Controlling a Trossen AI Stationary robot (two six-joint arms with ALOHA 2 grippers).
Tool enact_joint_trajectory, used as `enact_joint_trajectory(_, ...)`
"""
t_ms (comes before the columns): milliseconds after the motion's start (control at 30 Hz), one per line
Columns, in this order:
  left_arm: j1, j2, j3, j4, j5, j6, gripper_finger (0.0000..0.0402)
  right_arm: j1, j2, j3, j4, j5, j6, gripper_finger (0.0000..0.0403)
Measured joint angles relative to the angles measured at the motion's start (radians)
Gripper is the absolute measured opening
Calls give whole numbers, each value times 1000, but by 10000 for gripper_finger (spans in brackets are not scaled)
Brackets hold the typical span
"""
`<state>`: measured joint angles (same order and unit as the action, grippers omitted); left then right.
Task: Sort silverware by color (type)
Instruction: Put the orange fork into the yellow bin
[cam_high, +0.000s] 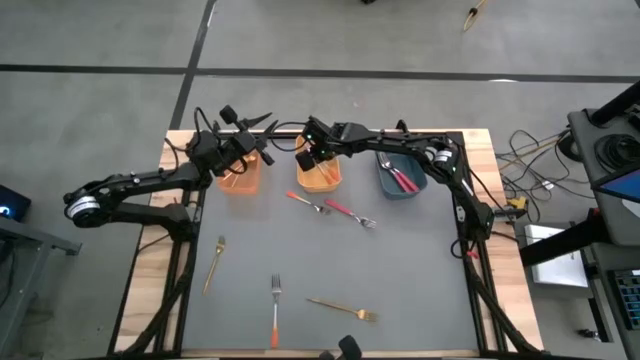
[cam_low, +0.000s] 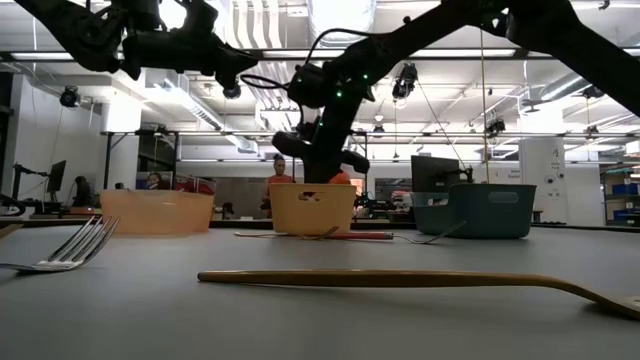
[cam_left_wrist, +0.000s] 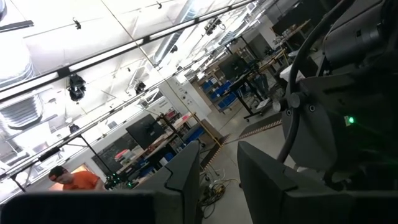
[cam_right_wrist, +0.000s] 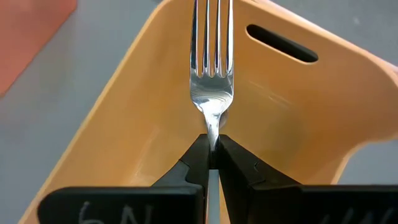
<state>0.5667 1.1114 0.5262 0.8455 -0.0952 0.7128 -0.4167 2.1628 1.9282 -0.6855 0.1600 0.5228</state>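
Nearest you, a gold fork (cam_low: 420, 281) lay flat at the counter's near edge, beside an orange-handled fork (cam_high: 275, 309); another gold fork (cam_high: 214, 262) lay nearer the left edge. Your right hand (cam_right_wrist: 212, 151) was clenched on the neck of a silver-tined fork (cam_right_wrist: 211, 59), its tines pointing into the middle orange bin (cam_right_wrist: 292, 118) at the far edge. An orange-handled fork (cam_high: 308, 203) and a red-handled fork (cam_high: 349, 213) lay mid-counter, just in front of that bin. More red-handled forks (cam_high: 401, 179) rested inside the blue bin (cam_high: 386, 186) toward the far right corner. Your left hand (cam_left_wrist: 217, 174) hung released above the pale orange bin (cam_high: 241, 180) by the far left corner, its fingers (cam_left_wrist: 186, 171) apart and grasping nothing.
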Motion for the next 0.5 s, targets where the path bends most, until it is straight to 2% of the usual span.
enact_joint_trajectory(500,0,0,0,0,0,0,91,12,2,-24,36,2,-4,18)
